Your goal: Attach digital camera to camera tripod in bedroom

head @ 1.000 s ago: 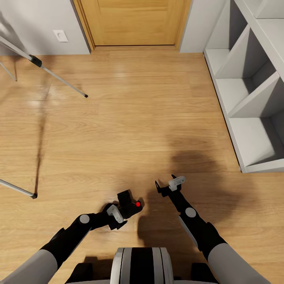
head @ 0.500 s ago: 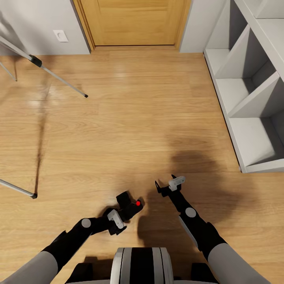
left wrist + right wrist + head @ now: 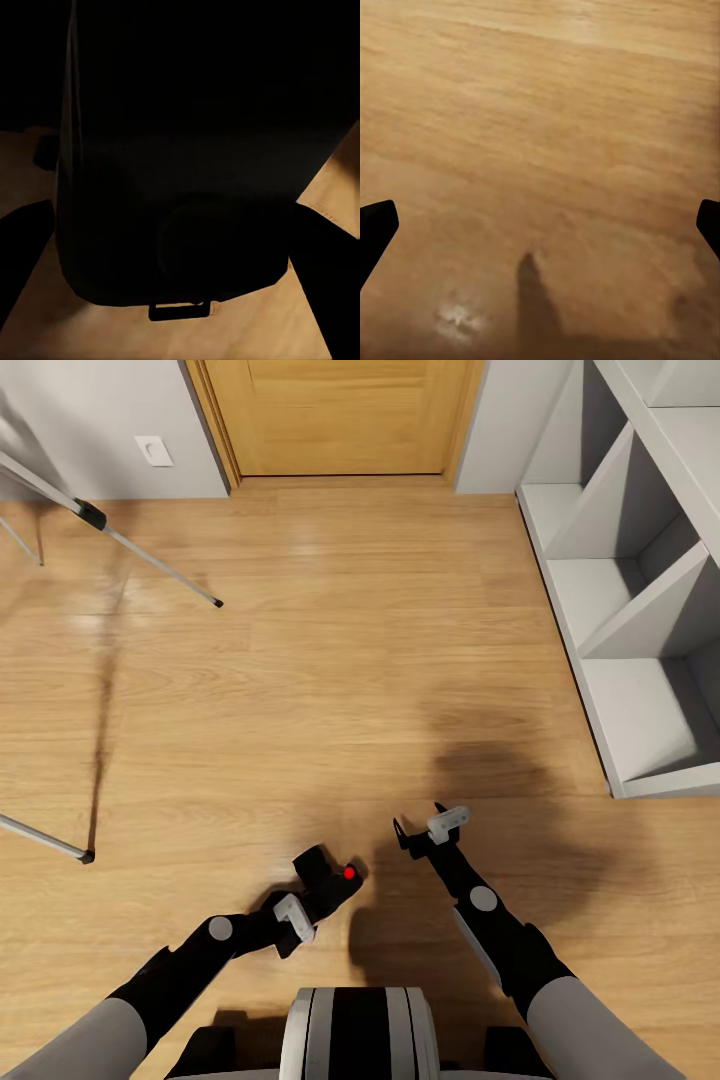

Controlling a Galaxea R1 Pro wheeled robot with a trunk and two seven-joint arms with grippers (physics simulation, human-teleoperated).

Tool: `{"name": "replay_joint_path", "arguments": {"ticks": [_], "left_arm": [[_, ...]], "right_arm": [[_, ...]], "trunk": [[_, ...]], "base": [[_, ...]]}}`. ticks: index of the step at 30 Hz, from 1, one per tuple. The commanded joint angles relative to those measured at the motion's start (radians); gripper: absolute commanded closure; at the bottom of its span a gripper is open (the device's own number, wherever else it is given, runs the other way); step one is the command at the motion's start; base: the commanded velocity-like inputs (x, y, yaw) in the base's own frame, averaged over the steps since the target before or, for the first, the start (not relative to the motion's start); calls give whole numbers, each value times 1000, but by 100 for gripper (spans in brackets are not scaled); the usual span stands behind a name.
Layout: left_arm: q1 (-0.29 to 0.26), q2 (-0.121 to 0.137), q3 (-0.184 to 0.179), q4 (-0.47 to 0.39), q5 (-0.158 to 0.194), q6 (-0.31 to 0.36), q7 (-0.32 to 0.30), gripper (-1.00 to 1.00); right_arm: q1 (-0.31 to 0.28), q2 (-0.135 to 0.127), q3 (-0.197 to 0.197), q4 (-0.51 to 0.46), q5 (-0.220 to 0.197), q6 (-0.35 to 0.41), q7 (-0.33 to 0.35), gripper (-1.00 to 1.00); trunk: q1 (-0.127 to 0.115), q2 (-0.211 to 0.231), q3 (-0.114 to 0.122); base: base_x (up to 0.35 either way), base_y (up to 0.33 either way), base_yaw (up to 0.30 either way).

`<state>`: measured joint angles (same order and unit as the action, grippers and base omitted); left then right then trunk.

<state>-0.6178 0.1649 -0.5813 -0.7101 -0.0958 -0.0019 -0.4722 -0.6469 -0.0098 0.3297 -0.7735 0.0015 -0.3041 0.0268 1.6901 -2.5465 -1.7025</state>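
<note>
Looking across from the left side: the camera tripod [image 3: 110,538] is sitting way over at the far left edge, and honestly you're only getting bits of it, two silver legs with black feet on the wood floor [image 3: 330,660] and a third leg behind. Its head and pan handle are cut off past the frame, so I can't tell where the mount plate is facing.

Moving right, the left gripper [image 3: 305,905] is holding the digital camera [image 3: 328,872] low in front of the robot's body, red button facing up. In the left wrist view the digital camera [image 3: 195,150] is taking up nearly everything as a dark block between the fingers, so it's clamped, but how deep or square the grip is, I can't make out.

Next over, the right gripper [image 3: 420,828] is hanging wide open with nothing in it; its wrist view is showing just bare floor between two spread fingertips [image 3: 375,229].

Far right, the white cube shelves [image 3: 640,590] are running along the wall, with the wooden door [image 3: 345,415] up top.

What's worrying me: the tripod is well apart from the robot, so it's going to have to drive and turn. Clipping one of those splayed legs with the base could knock it over, and the camera could be slipping if the grip is shallow.
</note>
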Motion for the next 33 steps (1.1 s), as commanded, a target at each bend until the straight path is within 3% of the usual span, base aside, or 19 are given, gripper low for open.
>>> {"name": "replay_joint_path", "arguments": {"ticks": [1,12,13,15,21,29,33], "left_arm": [[0,1,0,-2,-12,-1,4,100],[0,2,3,-27,-12,-3,11,100],[0,39,181,-362,-4,214,-207,100],[0,39,212,-395,-4,250,-251,100],[0,39,244,-475,-4,362,-296,100],[0,52,250,-585,-4,490,-306,100],[0,65,250,-619,-4,518,-307,100]], "right_arm": [[0,0,2,0,0,-3,1,-100],[0,0,2,0,0,-3,1,-100],[0,0,2,0,-1,-3,1,-100],[0,0,2,0,0,-3,1,-100],[0,0,2,0,0,-3,1,-100],[0,0,2,0,0,-3,1,-100],[0,0,4,0,-1,-3,1,-100]], "trunk": [[0,0,0],[0,0,0],[0,0,0],[0,0,0],[0,0,0],[0,0,0],[0,0,0]], "base": [[0,0,0],[0,0,0],[0,0,0],[0,0,0],[0,0,0],[0,0,0],[0,0,0]]}}
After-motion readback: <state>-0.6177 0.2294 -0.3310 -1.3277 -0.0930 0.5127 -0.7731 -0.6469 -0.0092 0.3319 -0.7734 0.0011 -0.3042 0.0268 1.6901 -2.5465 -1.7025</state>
